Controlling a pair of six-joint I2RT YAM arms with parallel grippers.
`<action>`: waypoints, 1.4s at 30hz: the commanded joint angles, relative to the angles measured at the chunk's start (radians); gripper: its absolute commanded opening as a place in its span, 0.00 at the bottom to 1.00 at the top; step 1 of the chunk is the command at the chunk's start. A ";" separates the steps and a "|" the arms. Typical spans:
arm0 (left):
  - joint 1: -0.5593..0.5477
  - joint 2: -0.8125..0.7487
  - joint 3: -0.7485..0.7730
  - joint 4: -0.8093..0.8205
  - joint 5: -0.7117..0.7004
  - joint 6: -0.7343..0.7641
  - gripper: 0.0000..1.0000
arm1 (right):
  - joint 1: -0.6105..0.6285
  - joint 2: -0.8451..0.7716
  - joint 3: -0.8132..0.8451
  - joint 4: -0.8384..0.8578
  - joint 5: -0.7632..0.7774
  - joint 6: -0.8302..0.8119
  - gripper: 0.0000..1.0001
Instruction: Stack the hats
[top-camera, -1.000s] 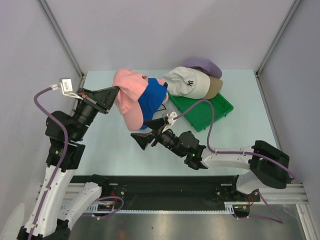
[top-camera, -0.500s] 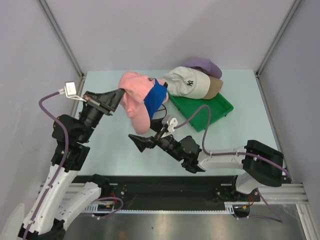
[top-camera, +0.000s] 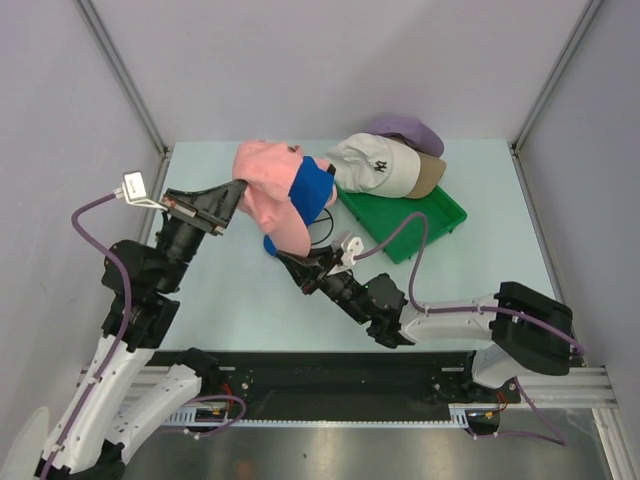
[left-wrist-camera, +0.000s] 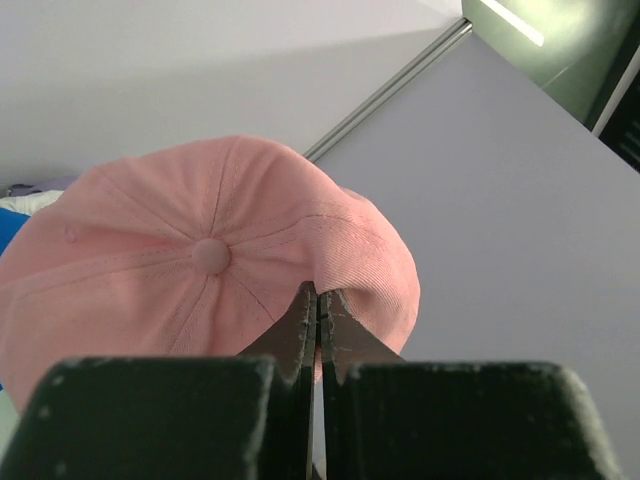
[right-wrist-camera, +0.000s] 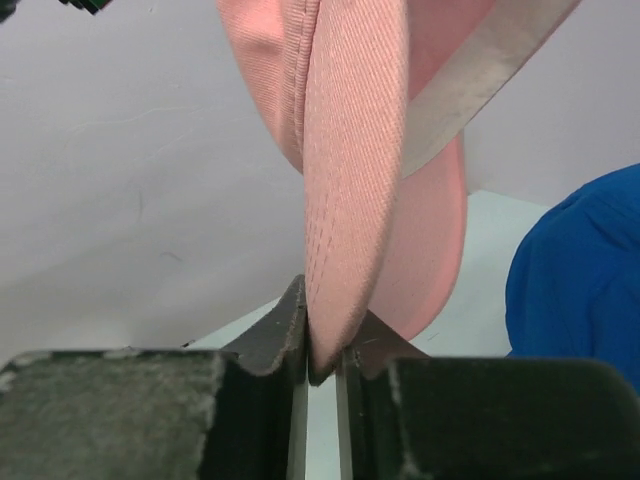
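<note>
The pink hat (top-camera: 268, 188) hangs in the air, partly over the blue hat (top-camera: 313, 184), which sits on a stand. My left gripper (top-camera: 238, 188) is shut on the back edge of the pink crown (left-wrist-camera: 200, 255), its tips (left-wrist-camera: 318, 297) pinching the fabric. My right gripper (top-camera: 291, 263) is shut on the lower tip of the pink brim (right-wrist-camera: 355, 170), which runs down between its jaws (right-wrist-camera: 322, 350). The blue hat (right-wrist-camera: 585, 270) shows at the right of the right wrist view. White (top-camera: 374, 164), tan (top-camera: 432, 176) and lavender (top-camera: 408, 130) hats lie piled at the back.
A green tray (top-camera: 415, 222) lies at the back right, under the pile's front edge. Thin black wire of the stand (top-camera: 325, 222) shows below the blue hat. Grey walls close in the table on three sides.
My right gripper moved up to the pink brim and closed on it. The left gripper kept hold of the crown and shifted a little, turning the hat.
</note>
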 joint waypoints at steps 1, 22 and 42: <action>-0.006 -0.013 0.012 0.032 -0.035 0.051 0.00 | 0.004 -0.114 -0.021 -0.020 0.013 0.053 0.06; -0.001 -0.050 0.147 -0.307 -0.314 0.668 1.00 | -0.367 -0.240 0.350 -0.693 -0.711 0.713 0.00; 0.004 -0.119 0.024 -0.214 -0.701 0.915 1.00 | -0.562 0.275 0.732 -0.519 -0.934 0.893 0.00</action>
